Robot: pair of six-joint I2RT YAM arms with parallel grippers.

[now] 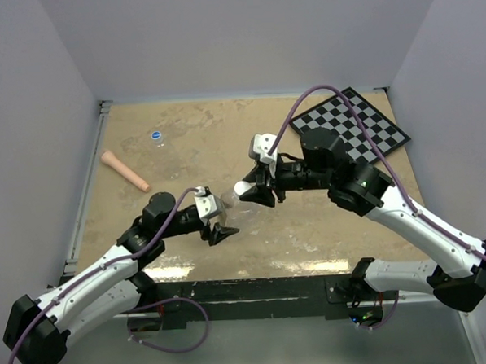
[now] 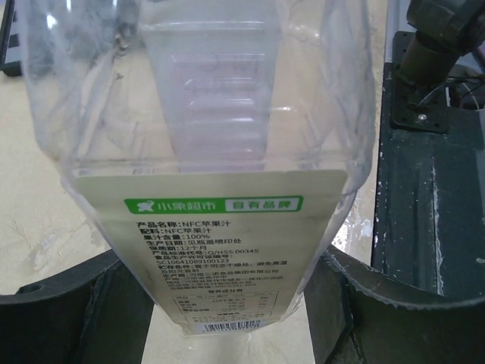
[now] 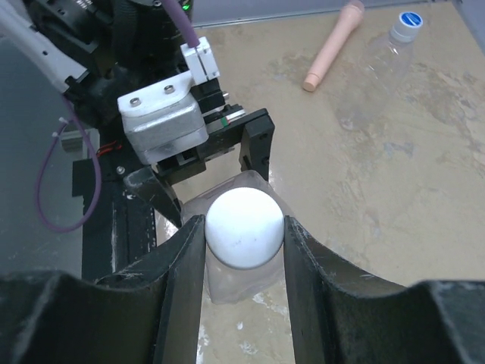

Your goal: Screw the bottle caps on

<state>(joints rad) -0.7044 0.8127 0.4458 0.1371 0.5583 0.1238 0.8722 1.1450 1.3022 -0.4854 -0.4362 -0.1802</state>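
small bottle (image 3: 377, 72): far left of the big bottle, well apart, at the back of the table (image 1: 311, 235). No gripper near it.
blue cap (image 1: 157, 136): sits on the small bottle's neck; looks already on, tightness can't be told.
stick (image 1: 126, 170): pink, lying flat left of the big bottle, farther left than the small bottle. Not part of the job.
left gripper (image 1: 219, 230): jaws spread wide and clamped on the big bottle's labelled body, one finger (image 2: 68, 318) on each side. Holds it from the left.
big bottle (image 2: 227, 152): clear, mid-table between the two grippers. Long axis runs from the left gripper up and right to the right gripper, mouth at the right end. Exact tilt can't be told.
white cap (image 3: 244, 226): at the big bottle's mouth, on its right end, in line with the axis. Touching the neck as far as I can see; whether threads have caught, can't tell.
right gripper (image 1: 250, 191): part-closed, pinching the white cap across its rim. Comes in from the right, roughly along the bottle axis.
checkerboard (image 1: 350, 127): far right of the big bottle, behind the right arm. Untouched.
key relation: cap and bottle axis look lined up, so the next move is likely a right wrist twist while the left holds steady.
nearer arm: right for the cap, left for the body.
count: 2 bottles, 2 caps, 1 stick, 1 checkerboard, 2 grippers.
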